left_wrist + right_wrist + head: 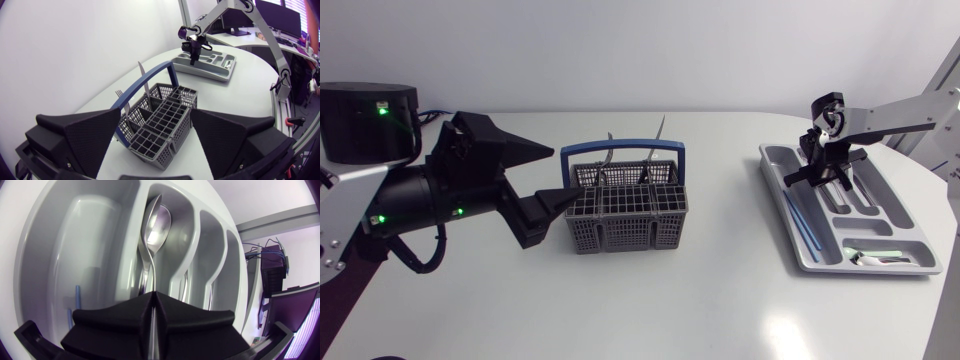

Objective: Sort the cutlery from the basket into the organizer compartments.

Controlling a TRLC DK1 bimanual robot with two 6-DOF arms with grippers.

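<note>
- Black wedge fingers of the right gripper (pixel 154 300) are pressed together on the handle of a metal spoon (pixel 154 230). The step in hand looks to be placing this spoon.
- The spoon's bowl points ahead of the fingers, along a narrow slot of the grey plastic organizer (pixel 50 245). Whether it rests on the slot's floor cannot be told.
- The next move probably calls for opening the fingers to release the spoon in the slot. The fingers would then lift straight up, so the handle is not dragged over a divider.
- Beside that slot, the wide long compartment holds thin blue rods (pixel 77 297).
- On the slot's other side, the neighbouring slot seems to hold another metal handle (pixel 186 282).
- The cross compartment at one end of the organizer holds small pale items (pixel 875 257), too small to name.
- Farther off, at the table's middle and well apart from the organizer, stands the grey mesh basket (pixel 620 235) with a blue handle (pixel 620 150).
- A knife (pixel 142 80) and a fork (pixel 120 95) stand upright in the basket, so the sorting is unfinished.
- Farthest off, the left gripper (pixel 156 120) has its fingers spread wide just beside the basket's end. It holds nothing.
</note>
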